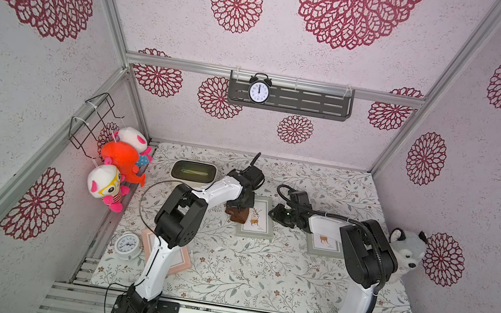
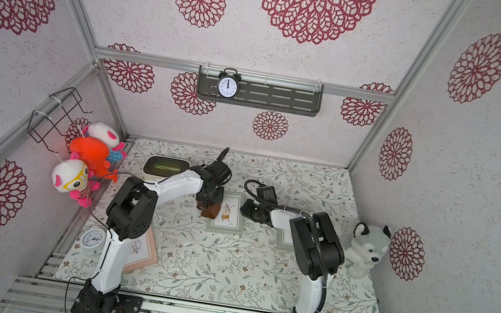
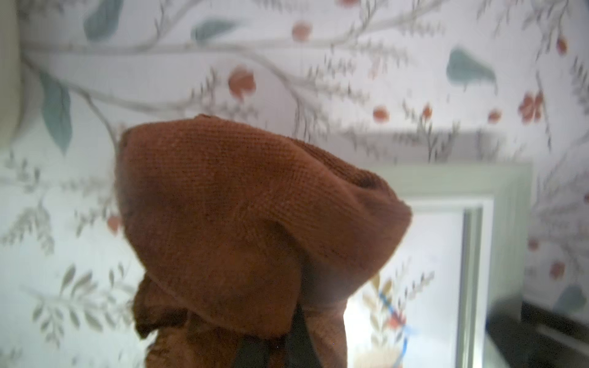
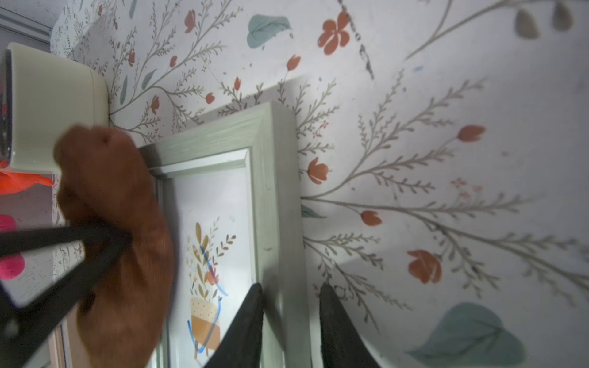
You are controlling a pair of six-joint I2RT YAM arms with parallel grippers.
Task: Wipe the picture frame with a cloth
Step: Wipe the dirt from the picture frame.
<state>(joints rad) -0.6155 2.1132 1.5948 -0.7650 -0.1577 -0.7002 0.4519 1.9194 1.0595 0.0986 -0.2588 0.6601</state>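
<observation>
Two grippers share the picture frame (image 1: 253, 235), flat on the table (image 1: 258, 267): right gripper (image 1: 277, 214) pinches its right rail; left gripper (image 1: 240, 201) clamps the cloth (image 1: 239, 216) at its left edge, glass (image 1: 258, 218) rightward.

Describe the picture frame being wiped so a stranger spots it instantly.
On the floral tabletop, look near the centre. A pale green wooden picture frame lies flat there. Unlike the pink picture frame and second green frame, it has a brown fabric cloth on its edge.

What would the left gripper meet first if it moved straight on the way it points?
Pointing downward, the left gripper clamps the cloth, which would probably press the picture frame first; depth unclear.
</observation>
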